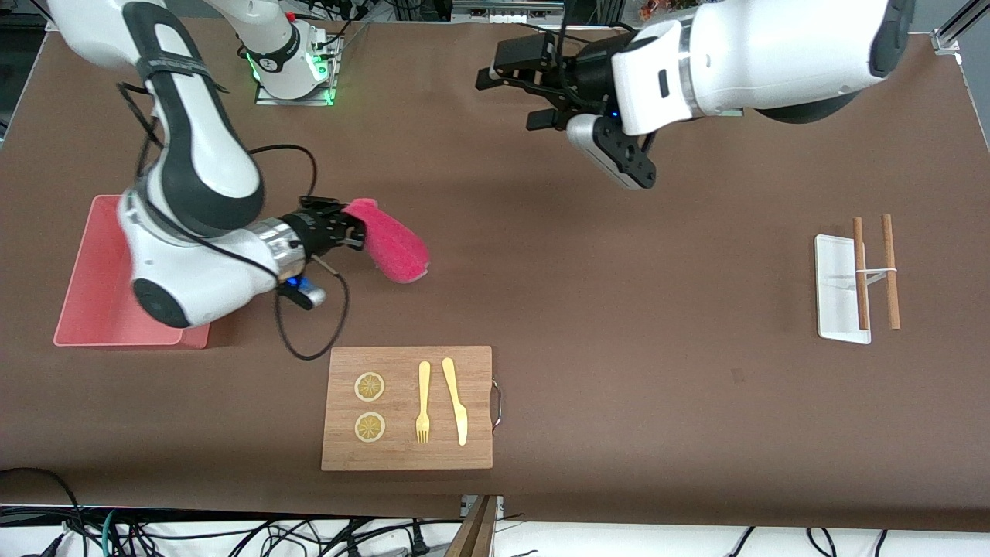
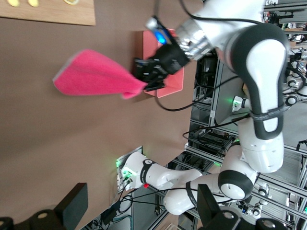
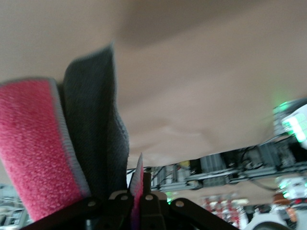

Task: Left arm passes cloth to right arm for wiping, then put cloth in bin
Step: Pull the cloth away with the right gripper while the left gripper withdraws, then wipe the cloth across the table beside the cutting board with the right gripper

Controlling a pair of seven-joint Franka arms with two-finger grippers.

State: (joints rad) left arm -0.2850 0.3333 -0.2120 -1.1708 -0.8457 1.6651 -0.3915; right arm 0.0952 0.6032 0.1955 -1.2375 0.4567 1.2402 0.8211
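Observation:
The crimson-pink cloth (image 1: pixel 390 244) hangs in the air from my right gripper (image 1: pixel 352 228), which is shut on one edge of it, over bare table beside the bin (image 1: pixel 85 286). The right wrist view shows the cloth (image 3: pixel 33 143) folded, its dark grey reverse showing, pinched in the right gripper (image 3: pixel 139 191). My left gripper (image 1: pixel 514 99) is open and holds nothing, up over the table's middle near the bases. From the left wrist view, the cloth (image 2: pixel 93 79) droops from the right gripper (image 2: pixel 146 76) in front of the pink bin (image 2: pixel 170 88), and the left gripper (image 2: pixel 141 211) stands wide.
A wooden board (image 1: pixel 406 456) with two lemon slices, a yellow fork (image 1: pixel 423 402) and knife (image 1: pixel 456 402) lies near the front camera. A small white tray (image 1: pixel 835 286) with two brown sticks sits toward the left arm's end. A black cable loops below the right wrist.

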